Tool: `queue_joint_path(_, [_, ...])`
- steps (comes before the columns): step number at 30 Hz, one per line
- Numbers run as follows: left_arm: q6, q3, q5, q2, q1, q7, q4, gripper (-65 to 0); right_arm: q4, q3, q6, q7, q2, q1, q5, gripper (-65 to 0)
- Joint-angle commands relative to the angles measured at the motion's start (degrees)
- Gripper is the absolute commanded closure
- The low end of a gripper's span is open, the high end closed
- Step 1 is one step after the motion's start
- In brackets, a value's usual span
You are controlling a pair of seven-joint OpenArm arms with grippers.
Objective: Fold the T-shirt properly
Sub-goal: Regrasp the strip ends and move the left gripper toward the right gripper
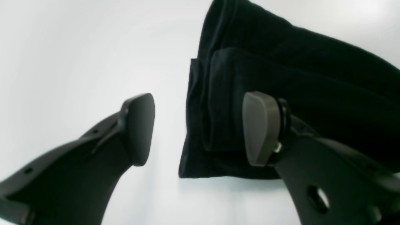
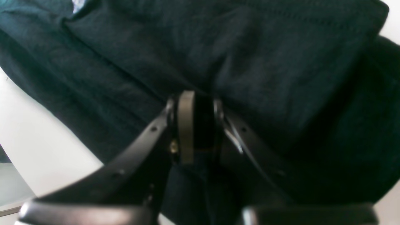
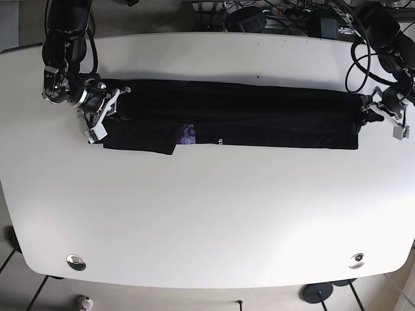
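Observation:
A black T-shirt (image 3: 259,116) lies folded lengthwise into a long strip across the back half of the white table (image 3: 207,214). A small purple print (image 3: 188,135) shows near its front edge. My right gripper (image 3: 111,109) is at the strip's left end. In the right wrist view the gripper (image 2: 200,125) is shut on a pinch of the T-shirt (image 2: 265,62). My left gripper (image 3: 364,114) is at the strip's right end. In the left wrist view it (image 1: 200,129) stands open over the hem of the T-shirt (image 1: 297,68), one finger (image 1: 261,128) above cloth, the other over bare table.
Cables and black equipment (image 3: 279,16) crowd the table's back edge. Two round metal grommets (image 3: 76,262) (image 3: 356,260) sit near the front corners. The white tabletop stretches in front of the shirt to the near edge.

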Motion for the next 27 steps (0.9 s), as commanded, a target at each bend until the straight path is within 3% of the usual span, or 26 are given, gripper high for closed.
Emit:
queue_joint_path(1, [-0.1,1.6,-0.9,-1.5,-0.8,-0.8,0.8,-41.5,0.8,0.3,0.12,0.4,0.7,0.5,0.7,-8.1])
queue_joint_path(13, [-0.1,4.4,-0.5,-1.3,-2.6,-1.2,-8.0,-41.5,0.7,0.3,0.12,0.4,0.7,0.6,0.7,-8.1])
queue_joint_path(15, [-0.1,8.2,-0.8,-1.3,-2.6,-1.2,-7.9,-40.1,0.7,0.3,0.12,0.4,0.7,0.7,0.7,-8.1])
queue_joint_path(16, [-0.1,9.4,-0.8,-1.3,-2.7,-1.2,-7.9,-36.3,0.7,0.3,0.12,0.4,0.7,0.7,0.7,-8.1])
queue_joint_path(17, [-0.1,10.0,-0.8,-1.3,-2.7,-1.2,-7.9,-27.4,0.7,0.3,0.12,0.4,0.7,0.7,0.7,-8.1])
queue_joint_path(19, [-0.1,10.3,-0.8,-1.3,-2.7,-1.2,-7.6,-0.1,0.7,0.3,0.12,0.4,0.7,0.8,0.7,-8.1])
queue_joint_path(22, [-0.1,10.3,-0.9,-0.9,-2.3,-0.8,-0.1,-0.6,0.7,0.3,0.12,0.4,0.7,0.9,0.7,-8.1])
queue_joint_path(27, [-0.1,15.4,-0.5,4.7,2.9,3.6,25.9,0.0,0.7,0.3,0.12,0.4,0.7,0.9,0.7,-8.1])
